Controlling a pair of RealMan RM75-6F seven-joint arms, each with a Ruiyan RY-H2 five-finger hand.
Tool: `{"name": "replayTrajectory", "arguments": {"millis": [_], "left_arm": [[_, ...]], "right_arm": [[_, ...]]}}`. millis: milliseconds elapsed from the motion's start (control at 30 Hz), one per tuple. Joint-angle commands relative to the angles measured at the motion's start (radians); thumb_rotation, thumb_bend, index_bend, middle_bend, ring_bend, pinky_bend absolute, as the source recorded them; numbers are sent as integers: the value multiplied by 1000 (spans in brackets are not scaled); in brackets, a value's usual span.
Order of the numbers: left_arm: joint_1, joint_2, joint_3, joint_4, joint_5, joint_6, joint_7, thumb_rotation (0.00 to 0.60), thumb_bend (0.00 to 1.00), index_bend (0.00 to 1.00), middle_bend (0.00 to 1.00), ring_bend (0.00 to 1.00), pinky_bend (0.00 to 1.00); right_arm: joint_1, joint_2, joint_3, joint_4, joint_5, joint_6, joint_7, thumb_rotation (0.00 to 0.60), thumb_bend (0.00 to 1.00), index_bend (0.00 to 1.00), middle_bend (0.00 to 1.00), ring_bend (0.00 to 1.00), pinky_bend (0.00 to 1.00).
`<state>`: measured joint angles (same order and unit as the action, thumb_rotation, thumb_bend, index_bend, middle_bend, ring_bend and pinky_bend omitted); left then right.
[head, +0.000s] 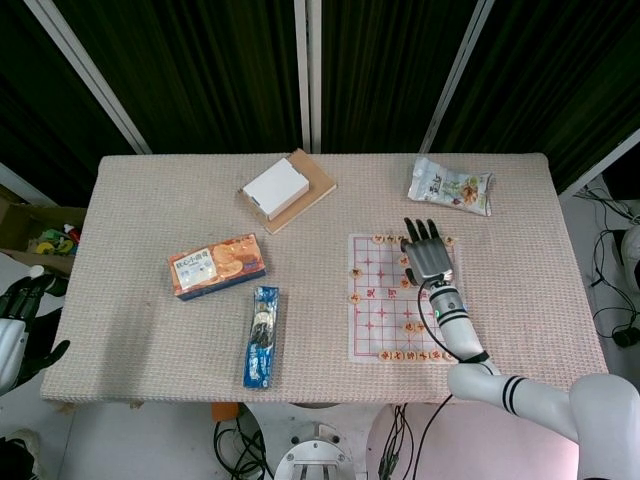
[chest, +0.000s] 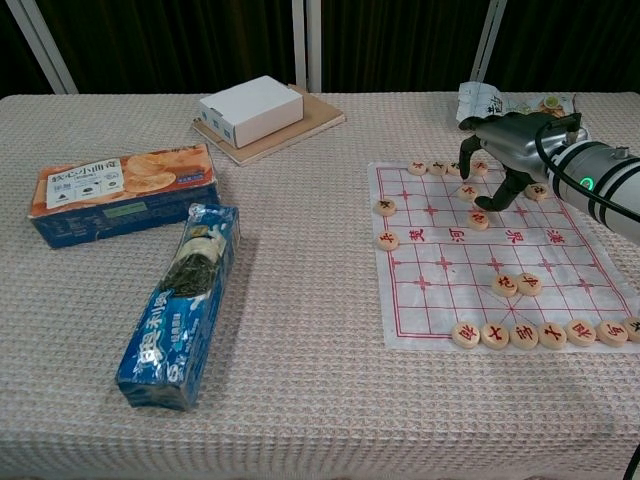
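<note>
Over the far right part of the chess board (chest: 500, 262), our right hand (chest: 510, 150) hovers palm-down with fingers spread, holding nothing, fingertips just above a chess piece (chest: 479, 219). We reckon it's light, hard, a bit slippery, so pinch it by the rim.

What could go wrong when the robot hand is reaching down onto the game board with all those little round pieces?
The right robot hand hovers over the far rows of the board, fingers curled down among close-set pieces. It might bump neighbours and knock them off their spots. The board looks like a thin sheet, so a dragging finger could perhaps slide or wrinkle it and shift every piece. The snack bag lies just beyond the board, so a push forward might nudge it.
</note>
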<state>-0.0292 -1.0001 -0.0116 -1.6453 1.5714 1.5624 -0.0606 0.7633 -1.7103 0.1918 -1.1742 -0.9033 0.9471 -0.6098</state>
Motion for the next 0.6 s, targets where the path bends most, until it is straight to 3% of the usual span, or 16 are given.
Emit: {"name": "replayTrajectory", "arguments": {"millis": [33, 600], "left_arm": [[0, 1, 0, 0, 0, -1, -2, 600, 204, 82, 119, 91, 224], [-1, 5, 2, 2, 3, -2, -15, 600, 203, 82, 118, 91, 224]], "right_arm": [[2, -5, 0, 11, -2, -5, 3, 600, 297, 401, 43, 0, 0], [14, -42, 8, 66, -10, -22, 23, 600, 310, 481, 48, 0, 0]]}}
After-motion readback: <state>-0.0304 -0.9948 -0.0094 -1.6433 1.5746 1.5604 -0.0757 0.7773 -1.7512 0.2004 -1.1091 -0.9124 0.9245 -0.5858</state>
